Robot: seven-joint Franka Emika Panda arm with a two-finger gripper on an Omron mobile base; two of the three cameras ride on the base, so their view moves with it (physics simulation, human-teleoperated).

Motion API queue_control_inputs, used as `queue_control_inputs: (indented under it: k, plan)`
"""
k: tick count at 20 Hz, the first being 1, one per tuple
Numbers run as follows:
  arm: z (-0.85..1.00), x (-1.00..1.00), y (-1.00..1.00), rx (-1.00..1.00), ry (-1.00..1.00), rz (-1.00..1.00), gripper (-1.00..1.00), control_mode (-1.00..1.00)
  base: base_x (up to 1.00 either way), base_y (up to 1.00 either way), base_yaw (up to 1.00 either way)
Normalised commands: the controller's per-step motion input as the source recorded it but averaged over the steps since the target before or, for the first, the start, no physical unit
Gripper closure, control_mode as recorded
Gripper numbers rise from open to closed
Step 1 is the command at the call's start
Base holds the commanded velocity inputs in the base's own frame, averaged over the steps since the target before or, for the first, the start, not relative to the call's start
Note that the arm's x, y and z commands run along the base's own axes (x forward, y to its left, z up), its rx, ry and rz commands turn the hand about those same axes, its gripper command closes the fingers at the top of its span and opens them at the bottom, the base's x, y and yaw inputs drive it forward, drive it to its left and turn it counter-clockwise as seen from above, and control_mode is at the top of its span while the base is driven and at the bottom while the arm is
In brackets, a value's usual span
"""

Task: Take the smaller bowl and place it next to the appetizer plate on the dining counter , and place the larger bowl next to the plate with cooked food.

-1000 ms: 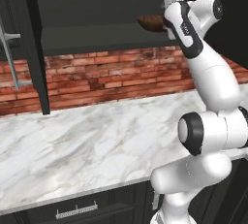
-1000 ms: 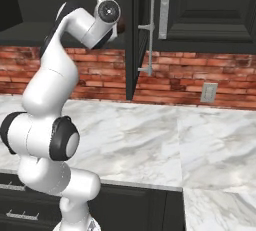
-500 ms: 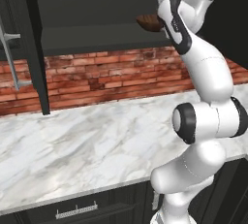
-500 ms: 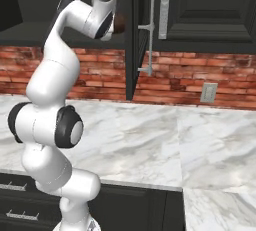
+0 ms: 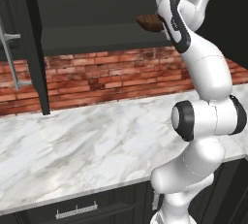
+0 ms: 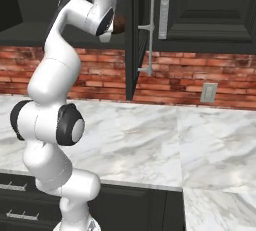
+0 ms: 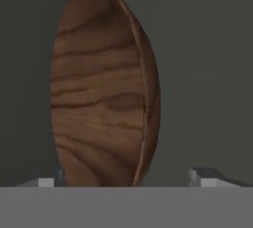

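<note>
Dark brown smaller bowl (image 7: pixel 101 94) shows wavy grain stripes; wall (image 5: pixel 111 75) is red brick.

Glossy white arm (image 5: pixel 208 72) — rounded segments, dark joint discs.

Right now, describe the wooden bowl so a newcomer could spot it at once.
Look above the brick backsplash into the open dark upper cabinet, where the arm's pincer reaches. The smaller bowl sits at that pincer: dark brown wood with visible grain stripes, the lone brown thing against the black cabinet interior.
</note>
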Motion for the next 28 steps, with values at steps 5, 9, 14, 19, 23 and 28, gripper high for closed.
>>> queue_control_inputs:
  k: [5, 9, 14, 19, 23, 28]
  plan:
    - [-0.48, 0.51, 0.03, 0.01, 0.00, 0.00, 1.00, -1.00, 0.00, 0.00, 0.00]
    - [-0.55, 0.40, 0.06, 0.03, -0.03, 0.00, 1.00, -1.00, 0.00, 0.00, 0.00]
    - [-0.75, -0.04, 0.00, 0.10, -0.13, 0.02, 1.00, -1.00, 0.00, 0.00, 0.00]
    - [-0.85, -0.89, 0.36, 0.11, -0.25, 0.01, 1.00, -1.00, 0.00, 0.00, 0.00]
    - [-0.86, -1.00, 0.86, 0.00, -0.32, 0.04, 1.00, -1.00, 0.00, 0.00, 0.00]
    - [0.25, -1.00, 0.31, 0.01, -0.12, 0.00, 1.00, -1.00, 0.00, 0.00, 0.00]
